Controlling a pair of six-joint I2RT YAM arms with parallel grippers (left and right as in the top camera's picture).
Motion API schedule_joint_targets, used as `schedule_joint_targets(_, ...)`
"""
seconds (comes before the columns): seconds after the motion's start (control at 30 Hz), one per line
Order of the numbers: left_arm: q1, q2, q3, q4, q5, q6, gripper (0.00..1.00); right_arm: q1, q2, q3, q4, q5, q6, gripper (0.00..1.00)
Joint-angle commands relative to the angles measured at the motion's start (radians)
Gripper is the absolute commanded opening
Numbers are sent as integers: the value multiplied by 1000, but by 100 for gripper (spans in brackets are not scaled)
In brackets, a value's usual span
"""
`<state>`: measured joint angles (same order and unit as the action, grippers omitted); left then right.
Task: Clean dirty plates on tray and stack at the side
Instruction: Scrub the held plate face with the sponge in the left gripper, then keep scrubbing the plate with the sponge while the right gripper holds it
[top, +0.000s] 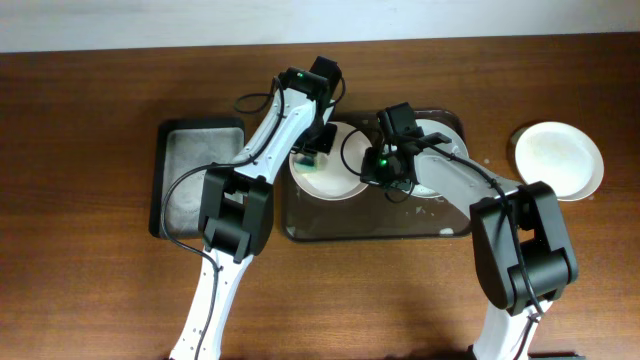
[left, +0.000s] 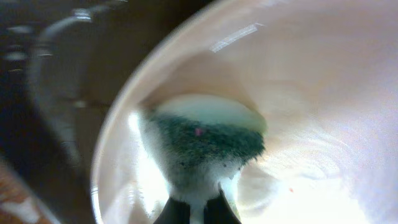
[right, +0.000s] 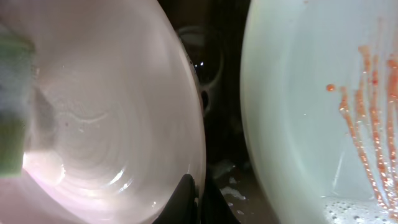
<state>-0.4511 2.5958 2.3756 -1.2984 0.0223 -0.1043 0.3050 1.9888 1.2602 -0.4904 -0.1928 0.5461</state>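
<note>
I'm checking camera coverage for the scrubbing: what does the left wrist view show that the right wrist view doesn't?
Only the left wrist view: the dark green scrubbing face of the green-and-yellow sponge, close up, pinched in the left end effector. Only the right wrist view: a second white plate with orange streaks, across a strip of dark tray. Both: the round white plate being scrubbed, with the sponge on it.

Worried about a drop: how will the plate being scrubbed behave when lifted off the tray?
Probably slippery: the plate shows glossy wet highlights, and suds lie on the tray beside it. Likely stiff but breakable; it looks like glazed ware and keeps its shape under the sponge. Being shallow, pushed it should slide, not tip.
</note>
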Motion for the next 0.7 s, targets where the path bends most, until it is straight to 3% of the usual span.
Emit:
schedule_joint_targets(0.0,-25,41,-21,-28,286,167,0,8,13,-10,-11,13,-34,4)
schedule_joint_targets(0.1,-23,41,-21,-64,375,262,0,8,13,-10,-11,13,-34,4)
schedule_joint_targets(0.43,6,41,-20,-95,377,274,0,8,13,-10,-11,13,-34,4)
schedule_joint_targets(0.53,30,41,-20,-61,314,137,0,8,13,-10,-11,13,-34,4)
schedule_joint_targets(0.67,42,41,-20,-48,-128,-265,0,8,13,-10,-11,13,-34,4)
